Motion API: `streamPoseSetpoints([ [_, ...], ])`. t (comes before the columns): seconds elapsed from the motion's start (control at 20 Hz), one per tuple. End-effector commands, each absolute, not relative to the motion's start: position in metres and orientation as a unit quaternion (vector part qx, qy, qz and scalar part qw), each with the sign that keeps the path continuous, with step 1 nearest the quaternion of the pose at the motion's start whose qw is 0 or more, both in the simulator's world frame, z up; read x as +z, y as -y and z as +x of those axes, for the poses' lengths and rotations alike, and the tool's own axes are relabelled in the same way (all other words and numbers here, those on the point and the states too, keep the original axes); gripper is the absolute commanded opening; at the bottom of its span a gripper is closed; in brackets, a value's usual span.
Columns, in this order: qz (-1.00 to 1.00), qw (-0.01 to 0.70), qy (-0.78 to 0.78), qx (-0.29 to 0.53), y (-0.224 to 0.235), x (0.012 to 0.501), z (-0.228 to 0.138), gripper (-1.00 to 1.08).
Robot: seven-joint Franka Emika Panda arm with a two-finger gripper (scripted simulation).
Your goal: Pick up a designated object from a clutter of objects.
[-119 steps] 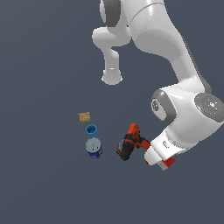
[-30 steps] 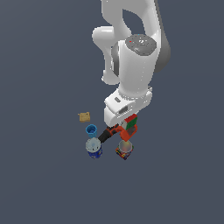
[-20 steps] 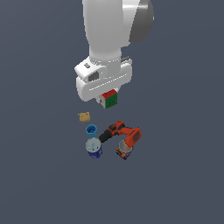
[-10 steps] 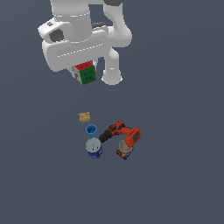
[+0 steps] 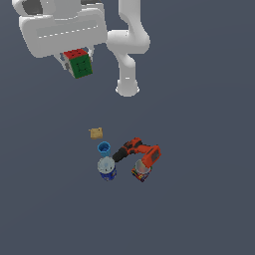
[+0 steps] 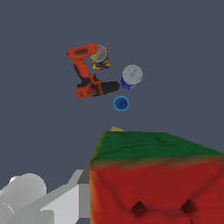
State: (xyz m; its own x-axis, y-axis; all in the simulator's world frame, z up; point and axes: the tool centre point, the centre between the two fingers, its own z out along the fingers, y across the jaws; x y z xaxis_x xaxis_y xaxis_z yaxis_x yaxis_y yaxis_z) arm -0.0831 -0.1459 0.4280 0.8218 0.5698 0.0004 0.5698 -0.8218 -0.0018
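The puzzle cube [image 5: 79, 63], with red and green faces showing, hangs high above the floor, held in my gripper [image 5: 76, 63] at the exterior view's upper left. It fills the wrist view [image 6: 153, 177] as a large red and green block. The fingers are partly hidden by the cube. The rest of the clutter lies far below: the orange-red and black drill [image 5: 139, 152], the blue cup [image 5: 103, 148], the blue-white can [image 5: 107, 168], the colourful can [image 5: 141, 171] and the tan block [image 5: 96, 132].
The arm's white base column [image 5: 127, 87] stands behind the clutter. In the wrist view the drill [image 6: 85, 74], both cans and the cup [image 6: 121, 103] show far off on the dark floor.
The gripper closed on the puzzle cube beside the drill and lifted it up and toward the exterior view's left. The drill was turned well around; the other items stayed put.
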Motion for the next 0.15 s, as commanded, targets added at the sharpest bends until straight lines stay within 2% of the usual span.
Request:
streamPoseSetpoints([
  [0.0,-0.954,0.0,0.299,0.0,0.1508,0.4336,-0.0851,-1.0],
  [0.1,-0.954,0.0,0.299,0.0,0.1519,0.4346,-0.0856,-1.0],
])
